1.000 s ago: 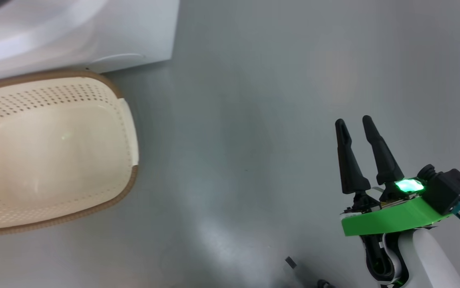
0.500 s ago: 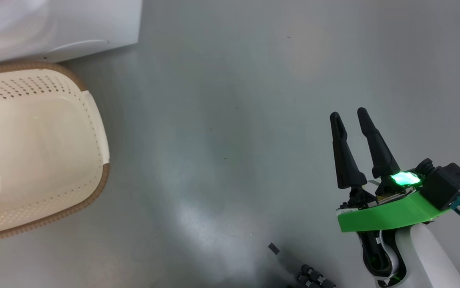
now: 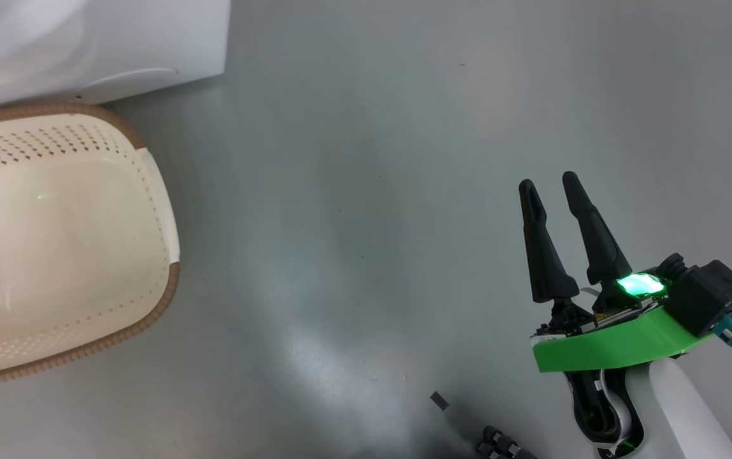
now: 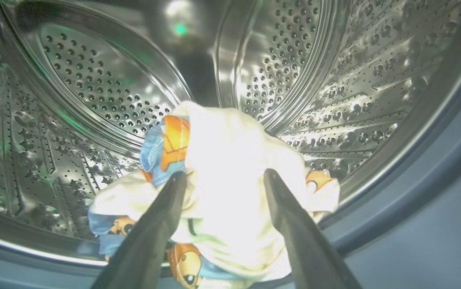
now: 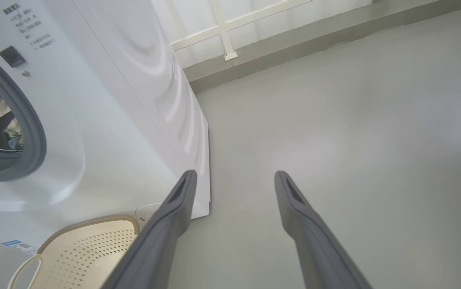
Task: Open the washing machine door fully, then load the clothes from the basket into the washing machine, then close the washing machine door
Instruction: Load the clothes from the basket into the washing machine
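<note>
The left gripper (image 4: 224, 174) is seen inside the steel drum (image 4: 94, 92) of the washing machine (image 5: 126, 100), its two dark fingers held well apart and not clamped on anything. The clothes (image 4: 230, 160) are bunched on the lower part of the drum just behind the fingertips, a cream garment on top with blue and orange printed fabric showing at its edges. The heap is framed between the two fingers, but whether it is touched by them cannot be told. The grey-blue rubber seal (image 4: 435, 168) is seen curving round the drum's mouth at the lower right. The right gripper (image 3: 547, 180) is held above the grey floor (image 3: 372, 191), well away from the machine, with its jaws spread wide and nothing between them. The basket (image 3: 168, 287) is set on the floor just beside the machine's front lower corner, with its bare cream bottom showing. In the right wrist view the round opening is seen at the left edge, with a little pale fabric visible inside.
</note>
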